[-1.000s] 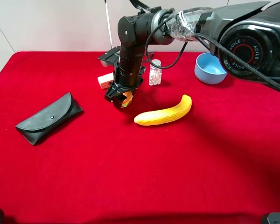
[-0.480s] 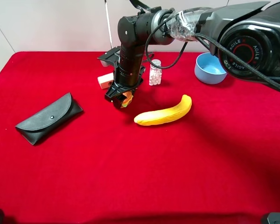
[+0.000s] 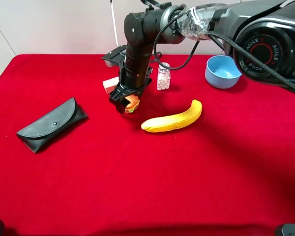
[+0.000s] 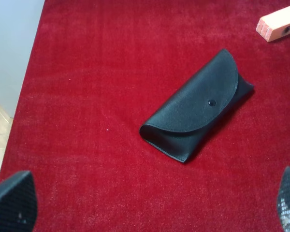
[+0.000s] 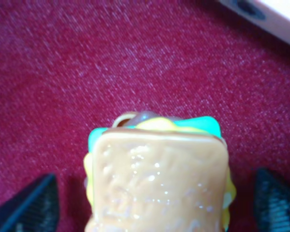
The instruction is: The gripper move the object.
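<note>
The toy sandwich (image 3: 132, 103), tan bread with green and yellow layers, lies on the red cloth to the left of the banana. My right gripper (image 3: 122, 105) reaches across to it and points down with its jaws around it. In the right wrist view the sandwich (image 5: 157, 179) fills the middle. The dark fingertips (image 5: 31, 205) stand off each side of it with red cloth showing in both gaps, so the gripper (image 5: 152, 208) is open. My left gripper (image 4: 150, 208) is open and empty above the cloth near the black case (image 4: 198, 113).
A yellow banana (image 3: 173, 118) lies just right of the sandwich. A pink-white block (image 3: 109, 84) and a small bottle of white beads (image 3: 163, 77) stand behind it. A blue bowl (image 3: 221, 72) sits at the back right, and the black glasses case (image 3: 51, 124) at the left.
The right arm has risen a little. The sandwich is in almost the same place. The other objects have not moved.
</note>
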### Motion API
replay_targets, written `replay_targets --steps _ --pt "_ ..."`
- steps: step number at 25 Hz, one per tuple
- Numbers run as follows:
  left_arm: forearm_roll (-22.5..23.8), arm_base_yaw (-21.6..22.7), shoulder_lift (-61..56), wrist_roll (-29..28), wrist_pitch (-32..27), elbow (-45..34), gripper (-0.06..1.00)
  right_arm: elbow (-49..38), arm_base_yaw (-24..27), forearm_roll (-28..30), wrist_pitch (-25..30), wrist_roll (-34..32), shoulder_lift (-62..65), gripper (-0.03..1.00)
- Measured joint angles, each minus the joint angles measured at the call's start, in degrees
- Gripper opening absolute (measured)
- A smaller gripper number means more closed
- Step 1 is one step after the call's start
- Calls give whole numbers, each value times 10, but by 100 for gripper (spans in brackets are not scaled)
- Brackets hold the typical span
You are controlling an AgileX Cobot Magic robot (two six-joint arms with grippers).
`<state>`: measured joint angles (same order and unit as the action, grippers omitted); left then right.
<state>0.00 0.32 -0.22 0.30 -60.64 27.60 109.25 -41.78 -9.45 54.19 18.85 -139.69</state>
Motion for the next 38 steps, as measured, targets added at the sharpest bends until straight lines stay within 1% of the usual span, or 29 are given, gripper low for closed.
replay_targets --steps 4,11,25,30,38 --pt "0 0 0 0 0 0 99 0 0 0 1 0 0 66" --pt "0 0 0 0 0 0 99 0 0 0 4 0 8 69" --pt "0 0 0 0 0 0 99 0 0 15 15 0 89 69" --pt "0 0 0 0 0 0 99 0 0 21 41 0 123 69" --pt "0 0 0 0 0 0 99 0 0 31 124 0 173 69"
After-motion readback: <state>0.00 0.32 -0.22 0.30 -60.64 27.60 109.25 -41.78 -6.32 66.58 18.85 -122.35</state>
